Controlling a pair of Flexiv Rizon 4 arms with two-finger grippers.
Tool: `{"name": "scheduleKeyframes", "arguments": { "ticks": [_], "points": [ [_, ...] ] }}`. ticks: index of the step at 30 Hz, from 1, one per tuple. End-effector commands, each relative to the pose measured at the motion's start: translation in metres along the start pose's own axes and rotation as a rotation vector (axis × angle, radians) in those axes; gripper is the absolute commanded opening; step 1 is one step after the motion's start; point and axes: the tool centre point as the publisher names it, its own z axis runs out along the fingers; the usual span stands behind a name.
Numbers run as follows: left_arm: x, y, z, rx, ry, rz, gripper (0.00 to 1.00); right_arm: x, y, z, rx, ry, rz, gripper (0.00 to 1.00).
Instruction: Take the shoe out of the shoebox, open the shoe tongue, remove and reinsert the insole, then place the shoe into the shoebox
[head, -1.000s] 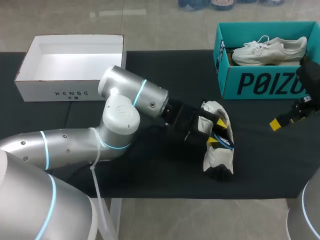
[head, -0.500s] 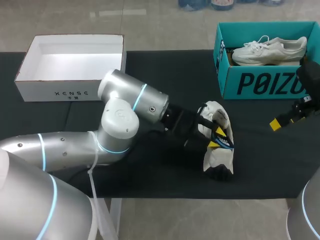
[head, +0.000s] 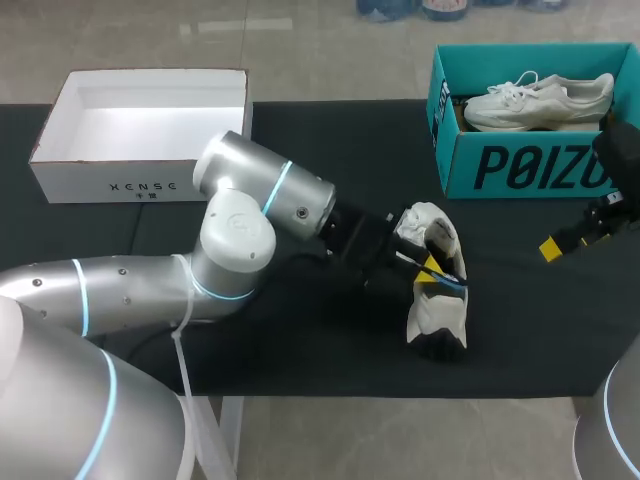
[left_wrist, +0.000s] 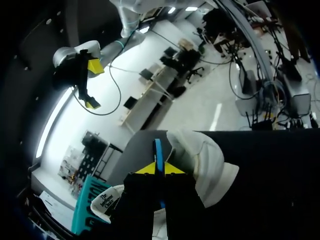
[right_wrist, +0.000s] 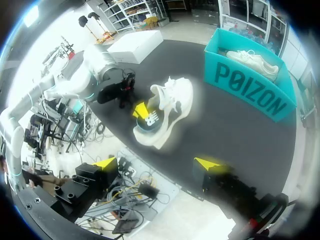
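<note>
A white shoe with a dark heel lies on the black table, in front of the teal shoebox. My left gripper sits over the shoe's opening, shut on the thin blue edge of the insole. In the left wrist view its yellow tips meet on that edge, with the white shoe beside them. From the right wrist I see the shoe, the dark insole and the left gripper. My right gripper hangs open, well away from the shoe, at the table's right side.
A second white shoe lies inside the teal shoebox. An open white box stands at the back left. My left arm stretches across the table's middle.
The left gripper's fingers have come together on the insole's edge inside the shoe, and its wrist has shifted slightly. The right arm has stayed still.
</note>
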Motion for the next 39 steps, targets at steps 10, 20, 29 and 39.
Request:
{"name": "scheduleKeyframes", "arguments": {
  "ticks": [10, 20, 29, 39],
  "points": [
    [-0.006, 0.031, 0.016, 0.029, 0.039, 0.005, 0.0, 0.0, -0.001, 0.001, -0.002, -0.002, 0.0, 1.0],
    [0.01, 0.01, 0.014, 0.054, 0.041, -0.042, 0.0, 0.0, -0.001, 0.001, -0.002, -0.002, 0.0, 1.0],
    [0.011, -0.001, -0.006, 0.013, 0.05, -0.054, 1.0, 0.0, -0.001, 0.001, -0.002, -0.002, 0.0, 1.0],
    [-0.011, -0.007, -0.017, -0.002, 0.09, -0.015, 1.0, 0.0, -0.001, 0.001, -0.002, -0.002, 0.0, 1.0]
  ]
}}
